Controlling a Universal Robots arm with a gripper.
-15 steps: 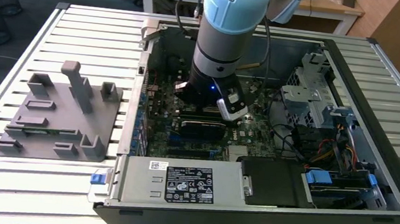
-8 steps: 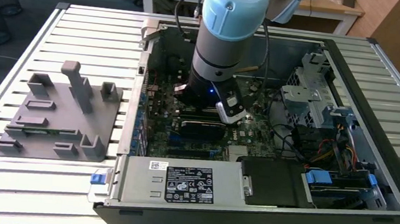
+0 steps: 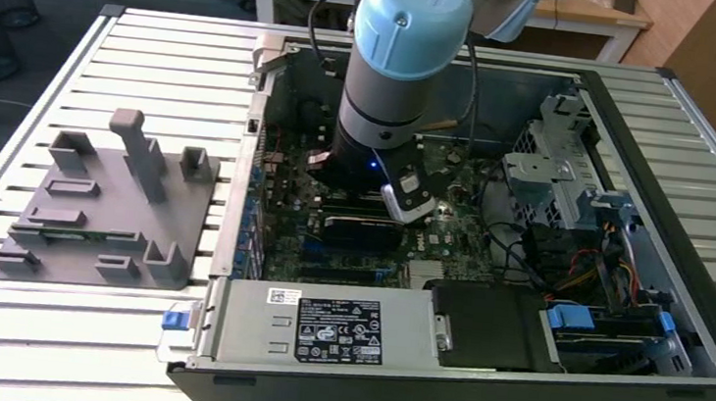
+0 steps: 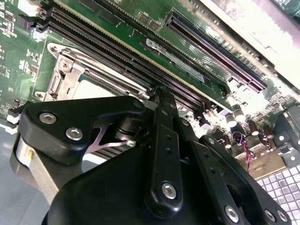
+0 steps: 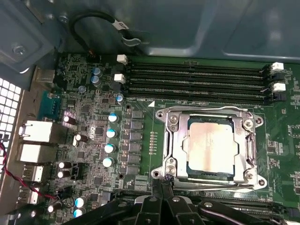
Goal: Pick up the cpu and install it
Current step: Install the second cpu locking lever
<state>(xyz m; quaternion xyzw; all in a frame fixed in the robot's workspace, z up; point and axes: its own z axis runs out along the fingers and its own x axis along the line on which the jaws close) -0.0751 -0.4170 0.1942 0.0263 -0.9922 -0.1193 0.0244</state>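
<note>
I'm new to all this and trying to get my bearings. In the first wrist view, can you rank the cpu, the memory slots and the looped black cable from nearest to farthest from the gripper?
1. The cpu, seated in its metal socket frame, just beyond the gripper.
2. The memory slots past the socket.
3. The looped black cable, against the case wall.

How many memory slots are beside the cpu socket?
4 in clear view, parallel in the first wrist view: first slot by the case wall, second slot, third slot, fourth slot nearest the cpu. More, on the other side of the socket, are mostly hidden by the gripper.
</note>
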